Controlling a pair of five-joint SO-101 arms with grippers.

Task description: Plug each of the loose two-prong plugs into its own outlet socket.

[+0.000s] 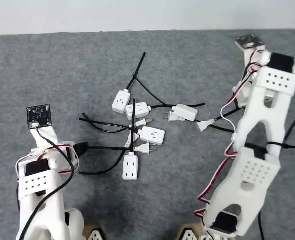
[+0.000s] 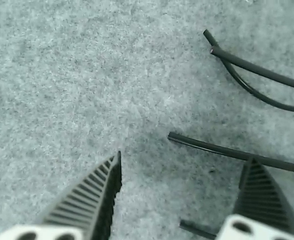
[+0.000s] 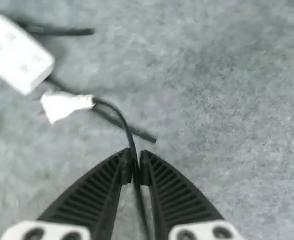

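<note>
Grey felt [image 1: 62,75]; white plug [image 3: 64,106], black cord [image 3: 122,122] clamped in right pincer [image 3: 136,154]; left pincer [image 2: 184,157] apart.

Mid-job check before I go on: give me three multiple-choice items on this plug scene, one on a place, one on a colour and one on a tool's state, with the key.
1. Where does the white plug nearest the right arm lie?
A. On top of a socket.
B. On the grey mat, between the socket cluster and the right arm.
C. Beside the left arm's base.

2. What colour are the plugs' cords?
A. Black.
B. Red.
C. White.

3. How is the right tool?
A. Open over bare mat.
B. Shut on a socket.
C. Shut on a cord.

Key:
1 B: the high view shows it lying apart on the mat on that side.
2 A: every cord on the mat is black.
3 C: the right wrist view shows it closed on the cord behind the plug.
</note>
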